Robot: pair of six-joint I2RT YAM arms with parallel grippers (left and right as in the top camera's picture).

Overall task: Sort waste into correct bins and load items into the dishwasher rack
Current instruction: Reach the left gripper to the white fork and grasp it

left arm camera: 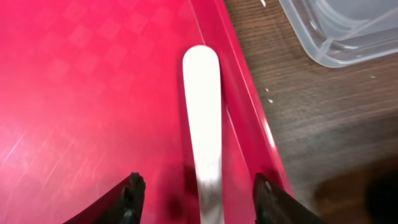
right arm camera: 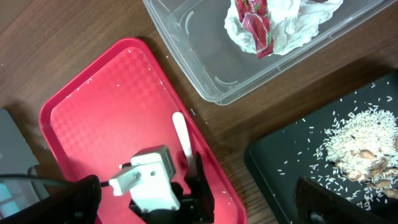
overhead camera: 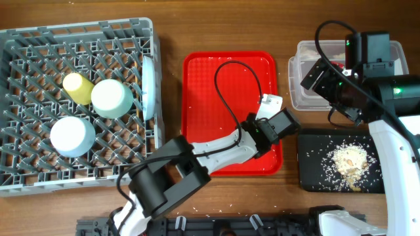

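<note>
The white plastic fork [left arm camera: 203, 112] lies on the red tray [left arm camera: 93, 93] along its right rim. My left gripper [left arm camera: 199, 193] is open, one finger on each side of the fork's handle; it also shows in the overhead view [overhead camera: 274, 113]. My right gripper [right arm camera: 199, 208] is open and empty, hovering above the tub's left side [overhead camera: 315, 76]. The clear tub [right arm camera: 205, 74] holds the red wrapper [right arm camera: 255, 22] and white tissue [right arm camera: 292, 25]. The black tray [overhead camera: 315, 170] holds rice and food scraps [overhead camera: 348, 160]. The chopstick is out of view.
The grey rack [overhead camera: 26, 177] at the left holds the yellow cup [overhead camera: 77, 87], mint bowl [overhead camera: 111, 98], light blue bowl [overhead camera: 72, 136] and the upright pale blue plate [overhead camera: 149, 85]. Rice grains are scattered on the wooden table around the trays.
</note>
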